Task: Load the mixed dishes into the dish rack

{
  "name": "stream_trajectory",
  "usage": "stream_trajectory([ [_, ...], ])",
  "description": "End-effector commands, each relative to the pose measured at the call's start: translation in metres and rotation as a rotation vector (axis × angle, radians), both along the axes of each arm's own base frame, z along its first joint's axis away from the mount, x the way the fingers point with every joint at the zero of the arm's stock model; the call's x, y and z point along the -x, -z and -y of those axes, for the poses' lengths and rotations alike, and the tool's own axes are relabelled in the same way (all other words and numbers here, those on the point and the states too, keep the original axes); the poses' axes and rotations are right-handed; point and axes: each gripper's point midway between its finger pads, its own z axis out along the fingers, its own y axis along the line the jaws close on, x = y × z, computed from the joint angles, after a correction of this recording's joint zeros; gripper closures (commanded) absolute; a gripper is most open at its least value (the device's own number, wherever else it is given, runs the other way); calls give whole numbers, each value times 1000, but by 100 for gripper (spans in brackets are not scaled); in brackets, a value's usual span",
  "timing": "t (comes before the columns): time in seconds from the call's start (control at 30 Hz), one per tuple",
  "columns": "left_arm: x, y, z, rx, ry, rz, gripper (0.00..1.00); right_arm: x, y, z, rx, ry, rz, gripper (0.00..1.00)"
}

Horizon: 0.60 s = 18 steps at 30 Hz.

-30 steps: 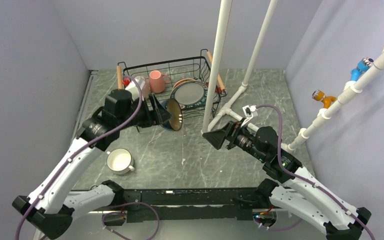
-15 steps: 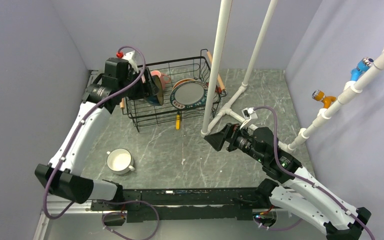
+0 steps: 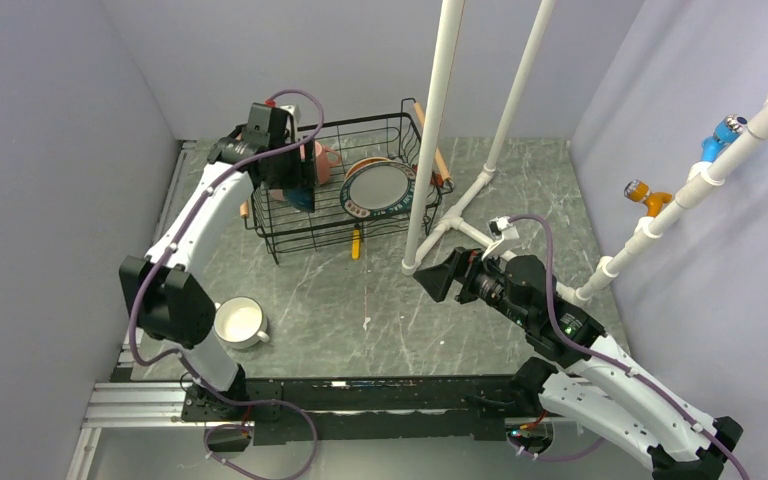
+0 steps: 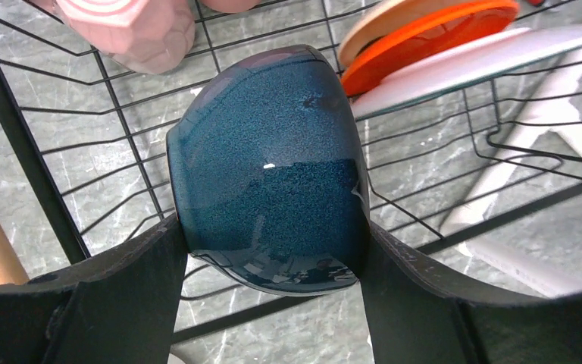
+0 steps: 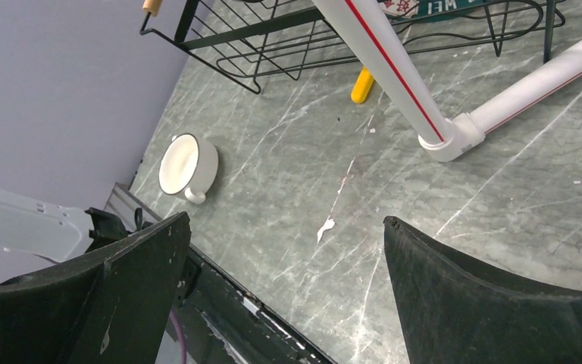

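Two pincers are mine. The right pincer (image 5: 286, 220) hangs open above the worktop (image 5: 424, 250), the white handled cup (image 5: 188, 163) beyond it. My left pincer (image 4: 273, 227) grips the dark-blue bowl (image 4: 273, 174) inside the dish rack (image 4: 19, 129), near a pink mug (image 4: 129, 30). The lettering on the plate (image 3: 380, 187) rim is too small to read.

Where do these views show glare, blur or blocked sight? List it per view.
Left wrist: a small white glint and reflections on the dark-blue bowl held in the left tool; its fingers read as dark, featureless shapes. Right wrist: table and white cup look sharp. Top external: even light, soft shadows; a white pole cuts across the dish rack.
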Motion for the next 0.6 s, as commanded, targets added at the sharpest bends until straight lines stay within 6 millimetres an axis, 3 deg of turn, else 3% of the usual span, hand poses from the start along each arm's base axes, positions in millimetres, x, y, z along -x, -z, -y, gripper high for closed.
stream_trajectory([
  [0.0, -33, -39, -4, -34, -21, 141, 100, -4, -20, 6, -5, 25, 54, 1],
  [0.2, -37, -5, -14, -118, -46, 67, 100, -5, -18, 8, 1, 36, 55, 1],
  [0.57, -52, 24, -11, -165, -93, -13, 100, -7, -15, 5, 2, 28, 45, 1],
])
